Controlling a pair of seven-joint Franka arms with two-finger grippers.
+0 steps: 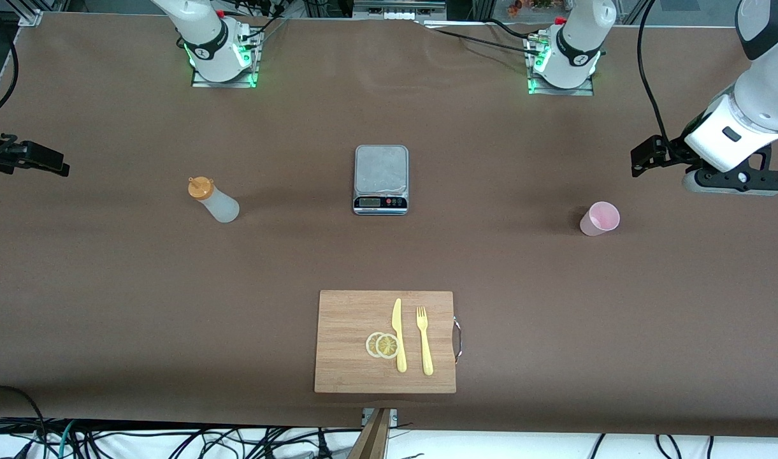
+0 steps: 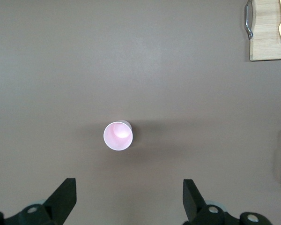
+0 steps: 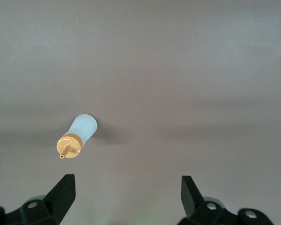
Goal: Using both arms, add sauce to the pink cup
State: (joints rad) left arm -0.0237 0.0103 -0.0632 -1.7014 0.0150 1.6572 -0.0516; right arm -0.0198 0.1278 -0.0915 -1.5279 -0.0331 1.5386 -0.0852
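Nothing done yet, operator: your sauce bottle (image 1: 213, 200) stands capped on the tabletop (image 1: 490, 268) toward the right arm's end; your pink cup (image 1: 599, 218) stands apart toward the left arm's end, apparently empty. Left gripper (image 2: 129, 197) hovers above the cup, spread wide, holding nothing. Right gripper (image 3: 127, 194) hovers above the bottle, likewise.
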